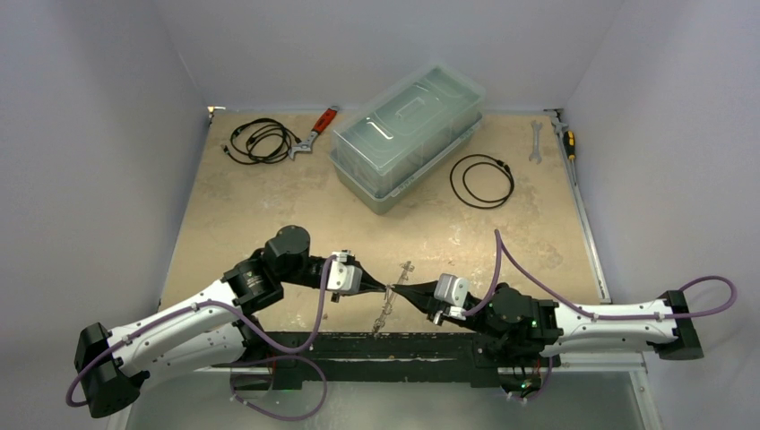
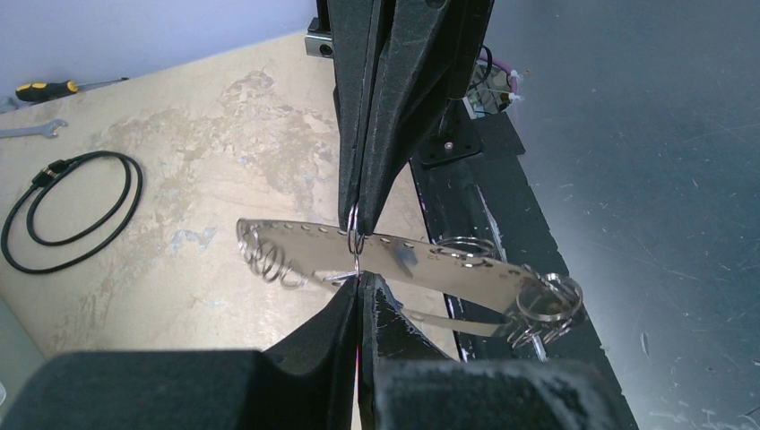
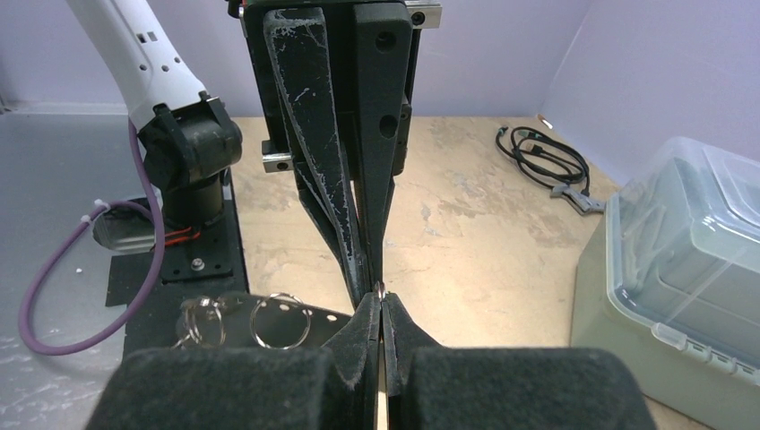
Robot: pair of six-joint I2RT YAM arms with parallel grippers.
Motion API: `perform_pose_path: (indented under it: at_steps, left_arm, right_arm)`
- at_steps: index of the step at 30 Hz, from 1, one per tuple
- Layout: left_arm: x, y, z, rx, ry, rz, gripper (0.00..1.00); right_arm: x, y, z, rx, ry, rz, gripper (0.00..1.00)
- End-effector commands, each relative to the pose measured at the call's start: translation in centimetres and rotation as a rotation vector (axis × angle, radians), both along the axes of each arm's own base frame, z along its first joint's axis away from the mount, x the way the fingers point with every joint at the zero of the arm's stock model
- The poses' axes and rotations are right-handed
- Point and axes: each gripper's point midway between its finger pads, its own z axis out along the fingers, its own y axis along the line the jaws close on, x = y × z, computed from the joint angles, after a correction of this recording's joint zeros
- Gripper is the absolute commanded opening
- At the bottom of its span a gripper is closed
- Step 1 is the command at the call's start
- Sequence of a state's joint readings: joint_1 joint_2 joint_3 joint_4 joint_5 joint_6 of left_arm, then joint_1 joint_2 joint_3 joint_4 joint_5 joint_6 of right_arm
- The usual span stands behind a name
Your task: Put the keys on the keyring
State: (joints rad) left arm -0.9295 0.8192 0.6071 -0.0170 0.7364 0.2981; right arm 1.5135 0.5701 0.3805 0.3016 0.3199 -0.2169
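Observation:
No keys and no large wire hoop show in any view. A flat, perforated silvery metal strip (image 1: 394, 296) with several small split rings hangs above the table's near edge. My left gripper (image 1: 384, 287) and right gripper (image 1: 401, 288) meet tip to tip at its middle. In the left wrist view, my left gripper (image 2: 358, 279) is shut on the lower part of a small split ring (image 2: 356, 240) threaded through the strip (image 2: 421, 264). In the right wrist view, my right gripper (image 3: 380, 296) is shut on that ring's (image 3: 380, 288) other side. More rings (image 2: 547, 300) hang at the strip's ends.
A clear lidded plastic box (image 1: 408, 134) stands at the back. Black cable coils lie at the back right (image 1: 482, 179) and back left (image 1: 260, 139). A red-handled wrench (image 1: 318, 130), a spanner (image 1: 536, 141) and a screwdriver (image 1: 567, 143) lie along the back. A black base rail (image 1: 376, 345) runs under the strip.

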Motion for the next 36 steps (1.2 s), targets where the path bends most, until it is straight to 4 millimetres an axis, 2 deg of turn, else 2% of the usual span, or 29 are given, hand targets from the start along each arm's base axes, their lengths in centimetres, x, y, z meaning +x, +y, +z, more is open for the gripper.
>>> perform_pose_path:
  at_steps: [1,3,9,10,11,13,14,15,17,21,24,28,36]
  left_arm:
    - [-0.2,-0.2,0.8,-0.024,-0.014,-0.022,0.00]
    - [-0.5,0.0,0.0,0.004,0.010,-0.029,0.00]
    - [-0.6,-0.1,-0.4,0.019,0.028,-0.040,0.00]
    - [-0.6,-0.2,-0.3,0.016,0.028,-0.038,0.03]
    - [-0.5,-0.1,-0.2,0.010,0.024,-0.031,0.16]
    - [-0.5,0.0,0.4,-0.009,0.012,-0.027,0.34]
    - [-0.6,0.1,0.5,-0.015,0.010,-0.023,0.41]
    - [-0.6,0.1,1.5,-0.054,-0.015,-0.023,0.46]
    - [-0.8,0.3,2.3,-0.089,-0.028,-0.022,0.50]
    - [-1.2,0.4,3.7,-0.148,-0.031,-0.028,0.50]
    - [-1.6,0.2,4.1,-0.180,-0.017,-0.054,0.46]
    - [-1.7,-0.3,3.4,-0.158,0.016,-0.077,0.36]
    - [-1.8,-0.7,3.2,-0.159,0.049,-0.091,0.36]
  right_arm:
    - [-0.2,-0.1,1.8,0.075,0.004,0.009,0.00]
    - [-0.5,-0.2,2.2,0.090,0.002,0.027,0.00]
    - [-1.1,-0.7,3.0,0.139,-0.007,0.063,0.00]
    - [-1.1,-0.8,3.0,0.140,-0.008,0.064,0.00]
    - [-1.1,-0.8,3.1,0.141,-0.008,0.065,0.00]
    - [-1.2,-0.6,3.0,0.136,-0.007,0.068,0.00]
    - [-1.2,-0.5,2.9,0.131,-0.006,0.070,0.00]
    - [-1.3,-0.5,2.8,0.127,-0.007,0.074,0.00]
    - [-1.4,-0.3,2.7,0.121,-0.007,0.081,0.00]
    - [-1.6,-0.2,2.7,0.121,-0.010,0.095,0.00]
    - [-1.7,-0.2,2.8,0.129,-0.010,0.098,0.00]
    - [-1.7,-0.3,3.0,0.150,-0.006,0.096,0.00]
    - [-1.5,-0.6,3.1,0.181,-0.014,0.084,0.00]
